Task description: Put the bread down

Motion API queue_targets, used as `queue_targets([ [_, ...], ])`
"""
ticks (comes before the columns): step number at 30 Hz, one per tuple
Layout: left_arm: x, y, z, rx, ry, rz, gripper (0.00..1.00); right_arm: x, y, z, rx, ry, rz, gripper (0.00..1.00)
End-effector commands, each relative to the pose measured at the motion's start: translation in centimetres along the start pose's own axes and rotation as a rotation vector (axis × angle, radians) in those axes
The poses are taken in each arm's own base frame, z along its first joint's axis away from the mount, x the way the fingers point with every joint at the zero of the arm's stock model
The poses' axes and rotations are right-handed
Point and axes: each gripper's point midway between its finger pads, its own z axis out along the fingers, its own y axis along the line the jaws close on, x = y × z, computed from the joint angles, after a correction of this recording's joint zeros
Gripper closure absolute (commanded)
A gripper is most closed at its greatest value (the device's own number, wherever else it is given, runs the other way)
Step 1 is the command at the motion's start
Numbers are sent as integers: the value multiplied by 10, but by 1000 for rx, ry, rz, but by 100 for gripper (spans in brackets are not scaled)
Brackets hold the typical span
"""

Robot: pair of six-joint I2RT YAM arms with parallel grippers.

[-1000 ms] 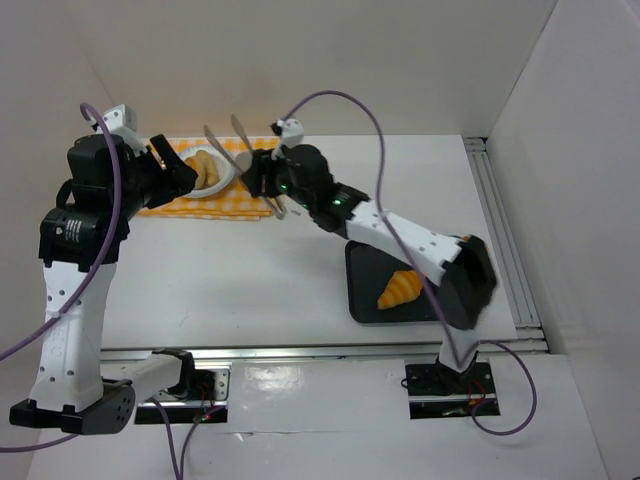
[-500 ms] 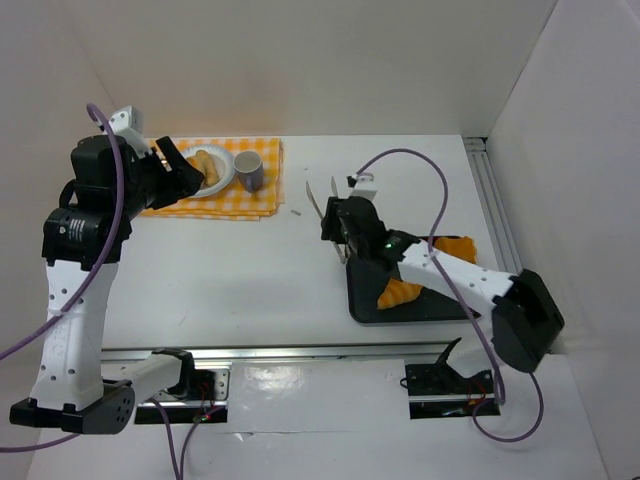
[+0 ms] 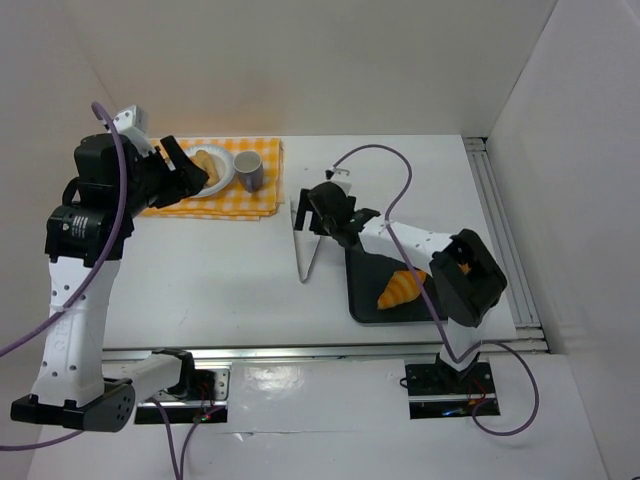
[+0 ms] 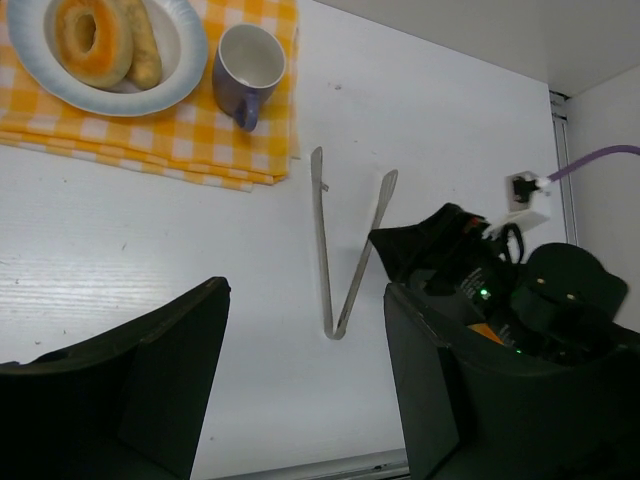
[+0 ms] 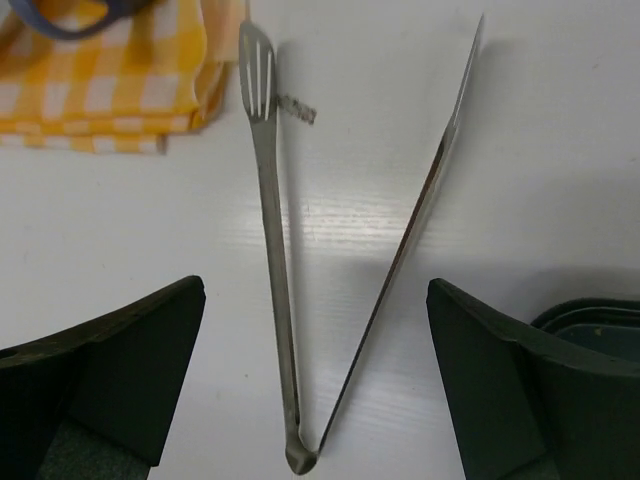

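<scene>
The bread (image 4: 146, 45), a pale tan roll, lies on the blue-rimmed plate (image 4: 186, 58) beside a ring doughnut (image 4: 92, 35). Metal tongs (image 3: 303, 245) lie flat on the white table, spread in a V. My right gripper (image 3: 312, 214) hovers over them, open; in the right wrist view the tongs (image 5: 270, 220) lie between its wide-apart fingers (image 5: 120, 370) without touching them. My left gripper (image 3: 186, 170) hangs open near the plate (image 3: 222, 178), partly hiding it from above. In the left wrist view the left gripper (image 4: 305, 385) holds nothing.
The plate and a purple mug (image 3: 248, 170) stand on a yellow checked cloth (image 3: 215, 206) at the back left. A black tray (image 3: 366, 272) with an orange croissant (image 3: 400, 290) lies under the right arm. A rail runs along the right edge (image 3: 500, 230).
The right arm swung from the plate back towards the tray and came down. Its jaws opened, and the tongs it was carrying now lie loose on the table. The left arm barely moved.
</scene>
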Motion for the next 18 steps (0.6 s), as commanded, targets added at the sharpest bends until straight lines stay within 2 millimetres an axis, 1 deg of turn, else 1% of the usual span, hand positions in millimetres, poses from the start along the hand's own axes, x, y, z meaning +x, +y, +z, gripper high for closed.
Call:
queue_targets([
  [1, -16, -8, 4, 31, -42, 19, 24, -75, 4, -51, 64, -177, 32, 1],
  [2, -15, -7, 9, 27, -33, 18, 24, -81, -8, -64, 124, -181, 18, 1],
  [3, -15, -7, 9, 27, -33, 18, 24, -96, -22, -81, 169, -222, 30, 1],
  [4, -14, -6, 13, 22, -23, 17, 24, -102, -49, -93, 270, -240, 19, 1],
  [6, -15, -6, 16, 22, -23, 17, 24, -107, -76, -112, 347, -260, 18, 1],
  [7, -16, -6, 21, 23, -24, 17, 24, -119, -94, -134, 381, -303, 42, 1],
  [8, -15, -8, 21, 32, -20, 17, 24, -104, -115, -140, 428, -263, 20, 1],
  [9, -16, -10, 25, 42, -19, 18, 24, -100, -128, -148, 451, -257, 34, 1],
  [10, -14, -11, 29, 48, -3, 17, 24, -106, -141, -167, 458, -287, 83, 1],
  [12, -13, -11, 37, 55, 4, 16, 24, -84, -169, -181, 518, -243, 93, 1],
  [13, -13, -12, 37, 55, 5, 7, 24, -84, -175, -196, 509, -270, 143, 1],
  [14, -7, -10, 43, 54, 28, 5, 24, -75, -187, -204, 537, -256, 158, 1],
  [15, -8, -10, 47, 54, 28, 5, 24, -61, -196, -207, 553, -238, 165, 1],
  [16, -6, -11, 49, 62, 33, 5, 24, -60, -203, -217, 548, -261, 196, 1],
  [17, -1, -10, 54, 62, 54, -6, 24, -48, -211, -215, 554, -236, 199, 1],
  [18, -3, -11, 55, 66, 46, -6, 24, -44, -217, -219, 567, -233, 211, 1],
])
